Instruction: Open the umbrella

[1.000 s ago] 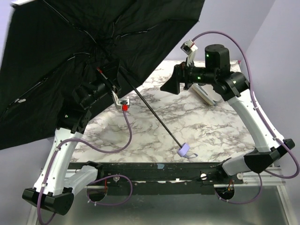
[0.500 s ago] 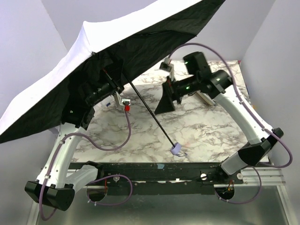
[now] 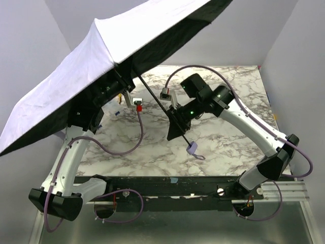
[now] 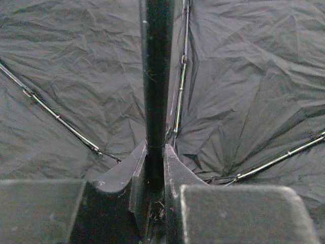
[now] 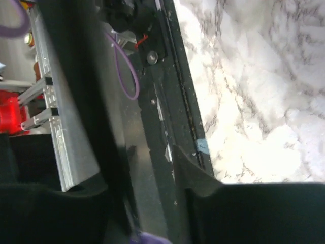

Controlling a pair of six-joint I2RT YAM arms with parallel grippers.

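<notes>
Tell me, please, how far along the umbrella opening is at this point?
Done: the umbrella is fully spread, ribs out. In hand: the left tool clamps the shaft near the hub, holding it tilted. The right tool straddles the lower shaft just above the handle, with a gap showing beside it. Left: little beyond confirming it has locked open, which I cannot tell.

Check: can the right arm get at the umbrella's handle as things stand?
Probably yes: the right gripper straddles the shaft just above the handle, and nothing visible lies between them.
</notes>
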